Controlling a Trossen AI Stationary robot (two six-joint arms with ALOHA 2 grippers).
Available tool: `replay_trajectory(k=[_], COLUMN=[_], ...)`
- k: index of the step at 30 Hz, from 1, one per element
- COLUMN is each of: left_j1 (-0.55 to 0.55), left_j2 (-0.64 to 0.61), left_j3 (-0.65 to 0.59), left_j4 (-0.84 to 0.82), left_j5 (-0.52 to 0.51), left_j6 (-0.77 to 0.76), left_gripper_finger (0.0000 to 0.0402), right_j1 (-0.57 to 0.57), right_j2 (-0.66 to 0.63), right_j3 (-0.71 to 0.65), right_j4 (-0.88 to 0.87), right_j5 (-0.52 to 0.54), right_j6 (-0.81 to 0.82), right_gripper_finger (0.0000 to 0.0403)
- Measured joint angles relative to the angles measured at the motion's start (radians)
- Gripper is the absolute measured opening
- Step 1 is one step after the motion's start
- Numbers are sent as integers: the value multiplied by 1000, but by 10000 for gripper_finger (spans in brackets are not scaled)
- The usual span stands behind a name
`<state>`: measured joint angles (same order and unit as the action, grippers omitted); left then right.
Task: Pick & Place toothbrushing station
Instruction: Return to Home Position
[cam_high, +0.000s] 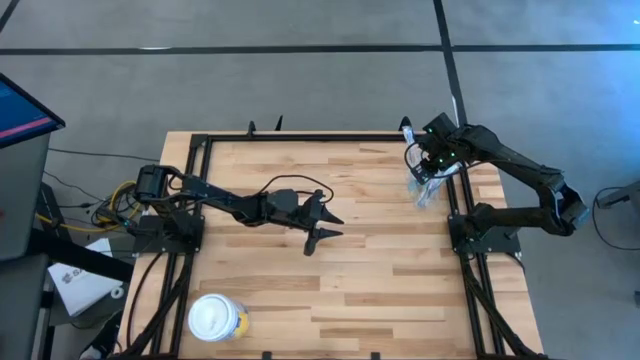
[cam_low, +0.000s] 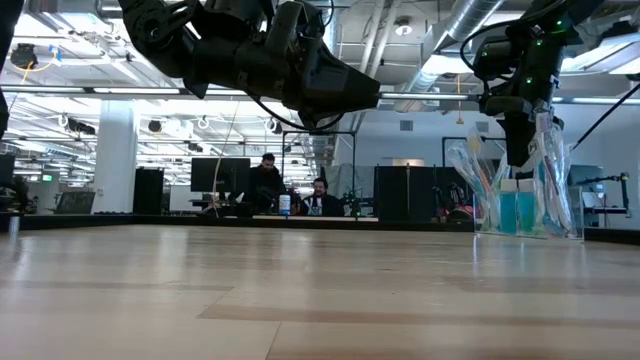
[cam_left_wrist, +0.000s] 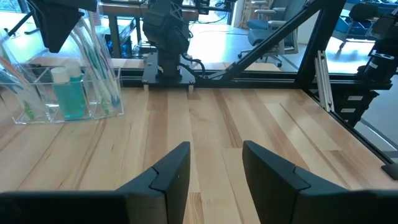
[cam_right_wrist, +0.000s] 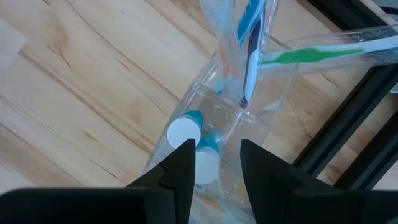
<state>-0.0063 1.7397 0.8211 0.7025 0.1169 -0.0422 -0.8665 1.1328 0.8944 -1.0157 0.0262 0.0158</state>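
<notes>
The toothbrushing station (cam_high: 424, 188) is a clear holder with several toothbrushes (cam_right_wrist: 250, 50) and blue white-capped tubes (cam_left_wrist: 69, 94). It stands on its base at the table's far right, beside the black frame rail. It also shows in the low view (cam_low: 522, 200) and the left wrist view (cam_left_wrist: 62, 87). My right gripper (cam_right_wrist: 217, 163) is open and points down just over the holder's top, among the brush handles (cam_low: 545, 150). My left gripper (cam_high: 325, 226) is open and empty, raised over the table's middle. My right gripper's open fingers (cam_right_wrist: 180, 171) are both above the clear holder's top, near a white cap (cam_right_wrist: 185, 132). I cannot tell whether they touch the holder or the brushes.
A round yellow tub with a white lid (cam_high: 217, 320) stands near the table's front left edge. A black frame rail (cam_high: 455, 215) runs along the right side by the station. Bare wood (cam_high: 380, 260) lies between the arms. People sit at desks far behind the table (cam_low: 290, 190).
</notes>
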Motion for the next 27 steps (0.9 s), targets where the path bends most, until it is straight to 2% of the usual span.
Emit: replay_trajectory(k=[16, 27], left_j1=[0, 1], left_j2=[0, 0], left_j3=[0, 0], left_j4=[0, 0], left_j5=[0, 0], left_j6=[0, 0], left_gripper_finger=[140, 140], right_j1=[3, 48], right_j2=[0, -4], right_j3=[0, 36], right_j4=[51, 107], right_j5=[-3, -132], right_j6=[-16, -16], right_gripper_finger=[118, 118])
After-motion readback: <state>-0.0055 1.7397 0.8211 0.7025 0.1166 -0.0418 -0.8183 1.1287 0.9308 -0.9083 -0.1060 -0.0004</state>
